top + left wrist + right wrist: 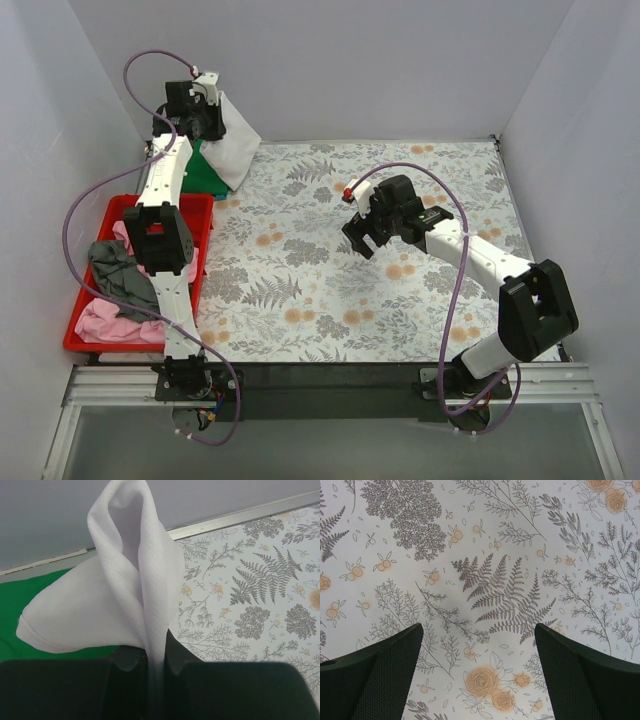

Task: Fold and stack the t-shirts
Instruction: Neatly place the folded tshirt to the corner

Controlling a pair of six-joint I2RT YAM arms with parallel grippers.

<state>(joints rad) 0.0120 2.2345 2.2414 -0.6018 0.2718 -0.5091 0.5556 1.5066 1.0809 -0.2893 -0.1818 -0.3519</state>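
left claw [156, 664] clamps white t-shirt [100, 612] — bin [203, 203] holds pink t-shirt [105, 320], grey t-shirt [120, 270]

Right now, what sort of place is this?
Likely a robot lab cell: white walls around a floral cloth, a red bin of t-shirts, left arm and right arm on a rail.
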